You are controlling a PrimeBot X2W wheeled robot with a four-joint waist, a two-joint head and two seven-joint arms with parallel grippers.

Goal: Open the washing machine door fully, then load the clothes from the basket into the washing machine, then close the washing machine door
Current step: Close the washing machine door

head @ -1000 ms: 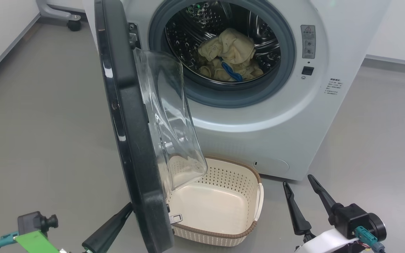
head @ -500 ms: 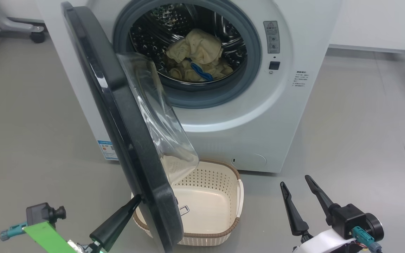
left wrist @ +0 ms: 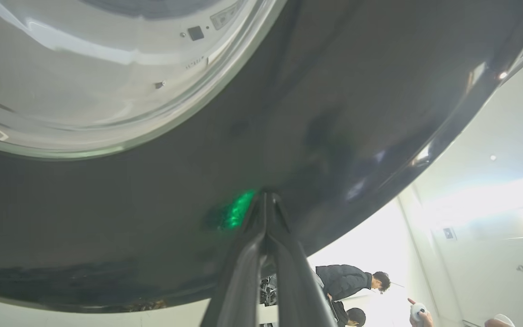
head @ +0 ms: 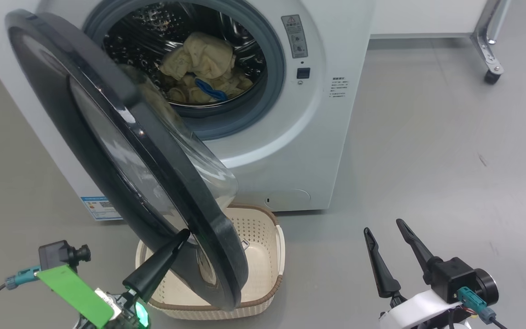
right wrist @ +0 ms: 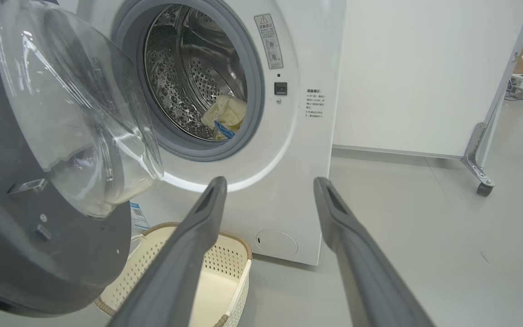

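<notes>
One washing machine (head: 290, 151) is standing on the grey floor (head: 427, 160); its single washing machine door (head: 107, 114) is hanging partly open, swung out on the machine's left, with its lower edge passing over one basket (head: 272, 256). The basket is sitting on the floor just before the machine, and its bare cream bottom is showing. The clothes (head: 199, 64) are lying heaped inside the drum; one bright-blue piece is being seen among the pale-yellow garments, whose number cannot be told. One blue label sticker (head: 101, 208) is showing at the machine's lower left corner; one caster wheel (head: 491, 75) is standing well apart at the upper right.

Two grippers are being shown. The left gripper (head: 178, 237) is being kept with its two fingers pressed together, nothing between them; its tip is lying against the door's glossy black outer ring near the bottom, as the left wrist view confirms at the left gripper (left wrist: 265, 195) and the door (left wrist: 152, 204). The right gripper (head: 384, 226) is being held with its two fingers spread wide, gripping nothing, above the floor to the right of the basket; in the right wrist view, the right gripper (right wrist: 270, 181) is pointing toward the machine (right wrist: 307, 159), with the basket (right wrist: 234, 245) beside its left finger and the clothes (right wrist: 227, 113) in the drum.
</notes>
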